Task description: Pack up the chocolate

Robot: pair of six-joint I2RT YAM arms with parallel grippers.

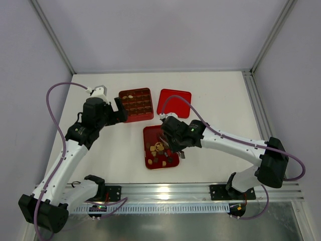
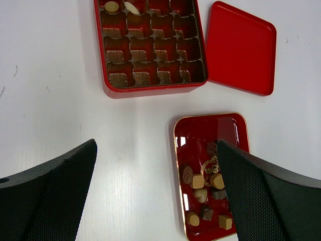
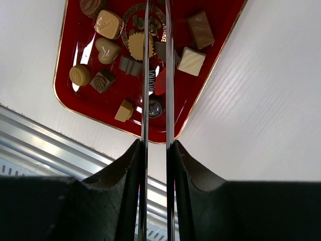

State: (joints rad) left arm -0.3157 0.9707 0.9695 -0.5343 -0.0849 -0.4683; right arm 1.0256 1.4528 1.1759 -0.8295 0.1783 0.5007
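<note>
**A:** What's on the left?

**B:** The left gripper [image 2: 156, 146] hangs over the white table [image 1: 225, 100], near and left of the red compartmented box [image 2: 150, 91]. Its jaws are spread wide, with nothing between them.

**A:** Is anything in the box?

**B:** Two pieces in the far row, toward the left: a round light brown piece [image 2: 111, 6] and a cream oval piece [image 2: 132, 7] beside it. The other cells I can see hold only their liners.

**A:** Where is the rest of the chocolate [image 3: 109, 23]?

**B:** Loose in the shallow red tray [image 2: 210, 131], which lies nearer than the box and slightly to its right. The dark, tan and cream pieces are bunched in the tray's near half. The flat red lid [image 2: 241, 47] lies just right of the box, beyond the tray.

**A:** And the right side?

**B:** The right gripper [image 1: 180, 153] is over the tray, above the pieces. Its jaws are drawn almost together, leaving a thin slit. The tips run out of the wrist view, so I cannot tell whether they pinch anything.
</note>
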